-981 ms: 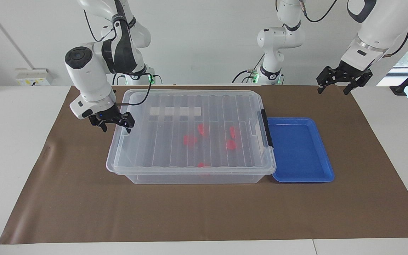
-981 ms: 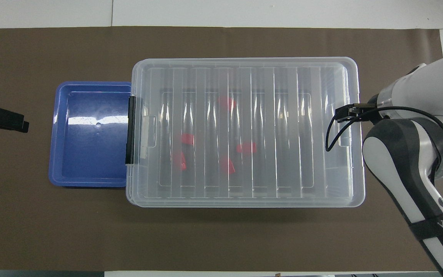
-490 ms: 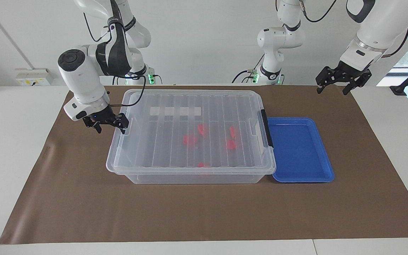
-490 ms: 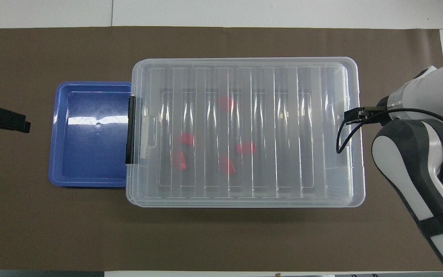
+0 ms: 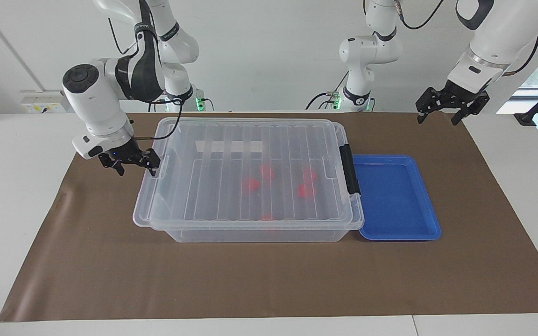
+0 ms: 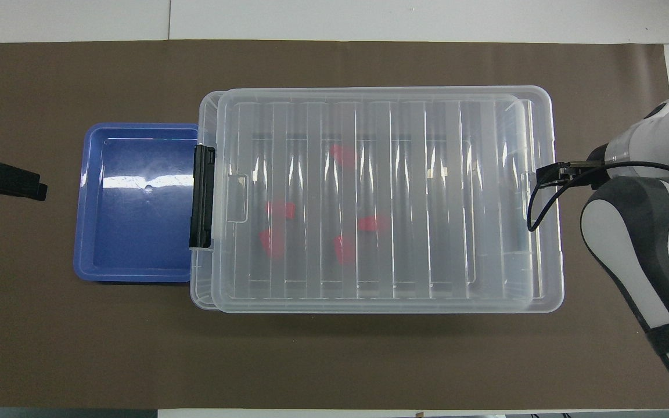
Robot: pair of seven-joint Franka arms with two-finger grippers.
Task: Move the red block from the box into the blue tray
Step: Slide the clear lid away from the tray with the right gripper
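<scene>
The clear box (image 5: pixel 250 234) stands mid-table with its ribbed lid (image 5: pixel 231 186) slid off toward the right arm's end, so the box rim (image 6: pixel 204 116) shows bare at the tray end. Several red pieces (image 5: pixel 304 190) (image 6: pixel 279 210) show blurred through the lid; I cannot tell which is the red block. The blue tray (image 5: pixel 395 196) (image 6: pixel 137 203) lies empty against the box's latch end. My right gripper (image 5: pixel 133 164) is open at the lid's end rim. My left gripper (image 5: pixel 446 107) (image 6: pixel 0 181) is open and empty in the air past the tray, waiting.
Brown paper (image 5: pixel 269 280) covers the table under everything. The black latch (image 5: pixel 347 169) sits on the box's end beside the tray. The right arm's forearm (image 6: pixel 636 244) hangs over the table next to the box.
My right gripper has moved toward the right arm's end of the table and the lid has slid with it, off the box rim. The left gripper has hardly moved.
</scene>
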